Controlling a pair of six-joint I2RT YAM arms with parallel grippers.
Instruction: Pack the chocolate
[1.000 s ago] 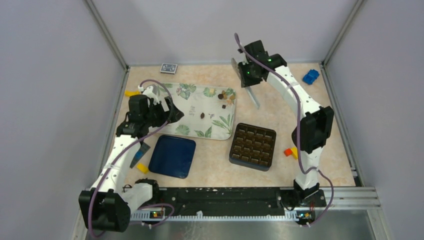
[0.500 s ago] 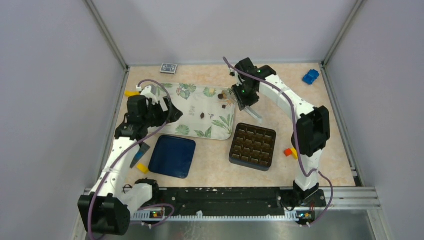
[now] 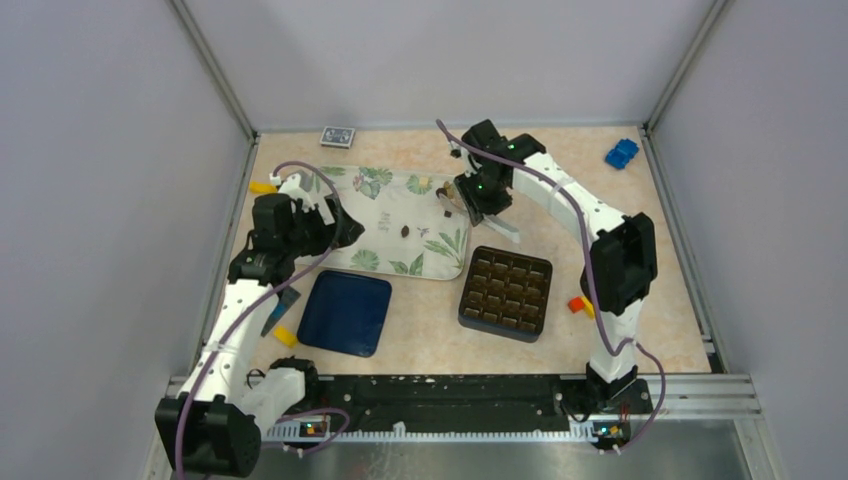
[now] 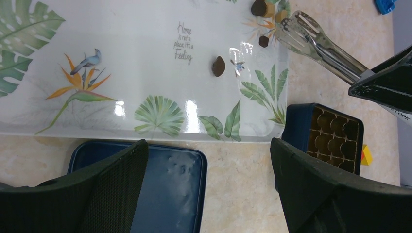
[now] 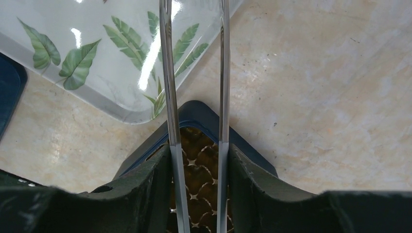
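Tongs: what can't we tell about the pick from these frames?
- Right wrist: tongs tips cut off by the top edge; no chocolate in view.
- Top external: chocolate by the tong tips too small to tell if gripped.
- Left wrist: gridded box partly hidden behind the left gripper finger.

Open across middle of leaf-printed white tray [image 3: 395, 215]; blocked at its upper right by metal tongs [image 4: 318, 46]. Open too over beige tabletop [image 3: 660, 200], upper right of dark gridded box [image 3: 507, 292].
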